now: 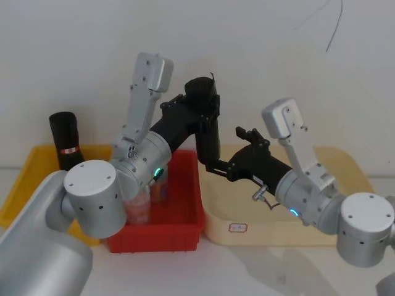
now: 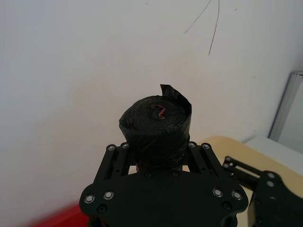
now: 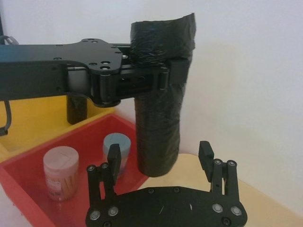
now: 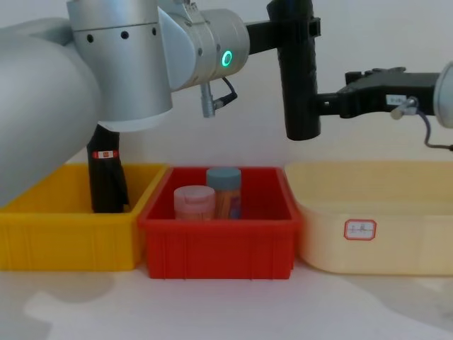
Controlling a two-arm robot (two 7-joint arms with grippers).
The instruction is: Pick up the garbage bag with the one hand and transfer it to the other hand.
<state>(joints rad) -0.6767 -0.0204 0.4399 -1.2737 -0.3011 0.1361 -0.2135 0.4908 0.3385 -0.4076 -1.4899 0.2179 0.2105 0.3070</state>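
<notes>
Chest view: pickup done, the left gripper (image 4: pixel 297 32) jaws pinching the garbage bag (image 4: pixel 301 99) upright in the air above the red bin (image 4: pixel 219 248) edge. The right gripper (image 3: pixel 160 158) jaws are just short of its lower end, spread; closing and the left's release remain.

black rolls (image 4: pixel 299 78) (image 4: pixel 106 184): 2; plastic bins (image 4: pixel 64 241) (image 4: pixel 219 248) (image 4: pixel 396 244): 3; lidded jars (image 4: pixel 193 202) (image 4: pixel 224 190): 2; tools (image 2: pixel 156 156) (image 3: pixel 159 152): 2

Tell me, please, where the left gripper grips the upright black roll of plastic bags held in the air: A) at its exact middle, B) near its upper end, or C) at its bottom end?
B: the left gripper is clamped on the black roll of plastic bags near its upper end, while the open right gripper is just short of its lower end without touching it.
</notes>
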